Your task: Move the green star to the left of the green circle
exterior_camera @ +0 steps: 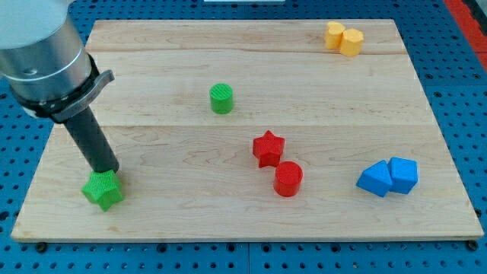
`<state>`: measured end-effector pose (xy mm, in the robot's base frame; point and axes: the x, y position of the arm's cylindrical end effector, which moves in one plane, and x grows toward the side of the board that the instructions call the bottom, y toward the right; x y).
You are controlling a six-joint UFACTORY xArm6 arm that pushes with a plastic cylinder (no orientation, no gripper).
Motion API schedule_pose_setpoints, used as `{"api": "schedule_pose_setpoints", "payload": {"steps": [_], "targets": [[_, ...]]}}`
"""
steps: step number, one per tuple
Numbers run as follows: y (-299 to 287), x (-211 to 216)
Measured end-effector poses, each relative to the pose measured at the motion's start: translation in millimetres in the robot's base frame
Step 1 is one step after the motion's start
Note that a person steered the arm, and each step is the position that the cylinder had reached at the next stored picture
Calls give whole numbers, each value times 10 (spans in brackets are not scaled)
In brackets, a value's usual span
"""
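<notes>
The green star [103, 190] lies near the board's lower left corner. The green circle [221, 99] stands far up and to the right of it, in the upper middle of the board. My tip [109, 170] rests right at the star's top edge, touching or almost touching it. The dark rod rises from there up and to the left into the grey arm body [42, 53].
A red star [268, 148] and a red circle [288, 179] sit at the centre right. Two blue blocks [388, 177] lie at the lower right. Two yellow blocks [344, 38] lie at the top right. The wooden board [152, 221] rests on a blue pegboard.
</notes>
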<state>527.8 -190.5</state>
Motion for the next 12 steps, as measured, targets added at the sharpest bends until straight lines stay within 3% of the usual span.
{"api": "schedule_pose_setpoints", "payload": {"steps": [1, 4, 6, 7, 9, 11, 12], "targets": [[183, -187], [406, -1560], [1689, -1830], [1792, -1523], [1225, -937], [885, -1044], [910, -422]]}}
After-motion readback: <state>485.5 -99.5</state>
